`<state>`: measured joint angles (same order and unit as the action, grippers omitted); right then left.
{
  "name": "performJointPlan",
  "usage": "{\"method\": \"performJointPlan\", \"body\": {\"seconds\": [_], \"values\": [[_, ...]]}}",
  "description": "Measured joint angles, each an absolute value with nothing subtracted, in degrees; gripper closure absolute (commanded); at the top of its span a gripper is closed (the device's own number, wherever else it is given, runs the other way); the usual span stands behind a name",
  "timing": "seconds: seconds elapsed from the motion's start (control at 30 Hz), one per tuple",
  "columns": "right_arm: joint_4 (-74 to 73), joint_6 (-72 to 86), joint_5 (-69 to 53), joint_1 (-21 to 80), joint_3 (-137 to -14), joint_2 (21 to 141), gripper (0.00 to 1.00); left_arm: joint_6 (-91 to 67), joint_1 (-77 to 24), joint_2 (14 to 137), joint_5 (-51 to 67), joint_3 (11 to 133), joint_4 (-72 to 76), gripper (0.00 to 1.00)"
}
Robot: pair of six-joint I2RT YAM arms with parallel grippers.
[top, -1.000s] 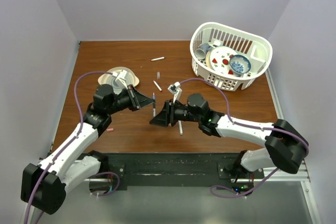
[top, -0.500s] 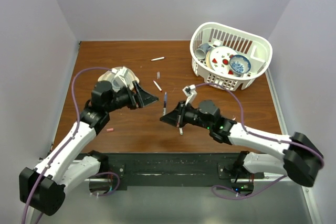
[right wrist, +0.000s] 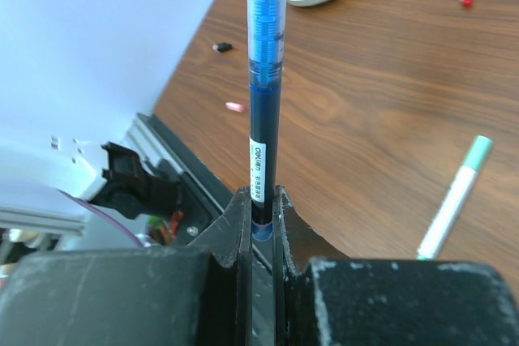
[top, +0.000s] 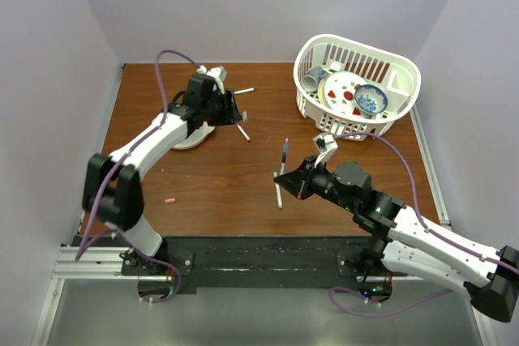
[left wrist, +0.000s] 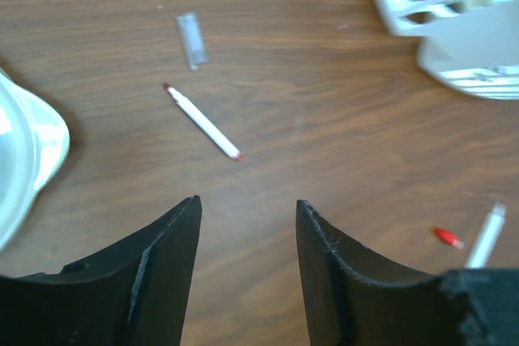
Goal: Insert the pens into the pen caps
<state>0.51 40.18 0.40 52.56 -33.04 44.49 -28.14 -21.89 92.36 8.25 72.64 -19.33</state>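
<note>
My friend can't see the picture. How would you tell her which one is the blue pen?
Find the white basket at the far right of the table. Closer to the arms, the right arm's fingers pinch a pen that points up. It is the only blue one; the other pens are white and lie flat.

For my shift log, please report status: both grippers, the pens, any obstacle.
Left gripper open, empty, pointed at thin white red-tipped pen. Right gripper shut on slim blue plastic pen. Nothing seen between left jaws and white pen.

Left tool [left wrist: 247, 215] reaches far forward, jaws apart; right tool [right wrist: 259, 200], apparently raised, is clamped tight.
</note>
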Motion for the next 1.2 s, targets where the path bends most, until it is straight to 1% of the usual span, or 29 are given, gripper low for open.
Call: {"method": "performJointPlan", "body": {"seconds": [0.1,0.27,0.5,0.7,0.8,0.9,0.93,1.03,1.1,1.13,1.2], "values": [[-1.1,38.8,0.6,52.6,-33.6,44.2,1.00,-26.2,-21.9,101.1,6.8,77.1,-20.0,0.48],[-2.0,36.4,0.6,52.6,-34.1,44.3,1.00,-23.9,-21.9,110.9,5.1,83.8,-21.4,0.47],[-2.2,33.6,1.3,52.6,-34.1,44.8,1.00,-20.5,-21.9,125.0,3.0,99.7,-24.5,0.47],[-2.4,31.9,2.4,52.6,-34.4,45.3,1.00,-19.4,-21.9,131.3,1.7,106.1,-26.3,0.47],[-2.5,31.2,2.6,52.6,-34.8,45.3,1.00,-18.5,-21.9,134.0,0.0,108.5,-28.1,0.49],[-2.5,30.6,2.5,52.6,-35.0,45.3,1.00,-17.6,-21.9,135.0,-0.5,110.3,-28.2,0.56],[-2.5,30.4,2.5,52.6,-35.1,45.5,1.00,-17.3,-21.9,135.1,-0.6,110.3,-28.1,0.63],[-2.6,30.0,2.5,52.6,-35.8,46.3,1.00,-15.8,-21.9,135.1,-0.6,110.1,-28.0,0.74],[-2.6,29.9,2.5,52.6,-36.1,46.5,1.00,-15.1,-21.9,135.1,-0.2,109.9,-27.7,0.77],[-2.6,29.9,2.5,52.6,-36.2,46.5,1.00,-14.5,-21.9,135.1,0.0,109.7,-27.5,0.85],[-2.6,29.9,2.6,52.6,-36.3,46.3,1.00,-13.9,-21.8,135.1,0.6,109.6,-27.3,0.91]]}}
